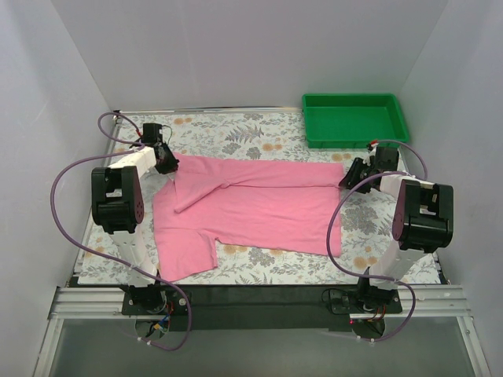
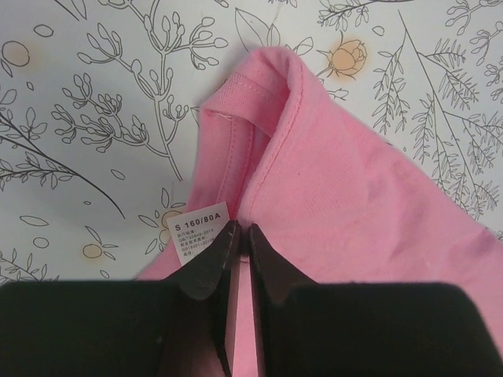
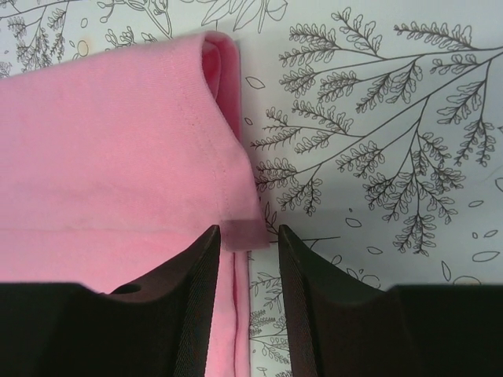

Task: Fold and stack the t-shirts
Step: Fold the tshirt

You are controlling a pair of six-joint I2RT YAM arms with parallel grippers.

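One pink t-shirt (image 1: 251, 208) lies on the flowered table, its far edge folded over toward the front. My left gripper (image 1: 167, 163) is at the shirt's far left corner. In the left wrist view it (image 2: 242, 232) is shut on a ridge of pink fabric (image 2: 354, 196) next to a white size label (image 2: 198, 225). My right gripper (image 1: 351, 174) is at the shirt's far right corner. In the right wrist view it (image 3: 247, 232) is open, with the folded hem corner (image 3: 236, 224) between its fingers and the shirt (image 3: 118, 141) to the left.
A green plastic tray (image 1: 354, 98) stands at the back right, just beyond the right gripper. The table has a flowered cover (image 1: 259, 133). White walls close in the back and both sides. One sleeve (image 1: 185, 259) reaches toward the front left edge.
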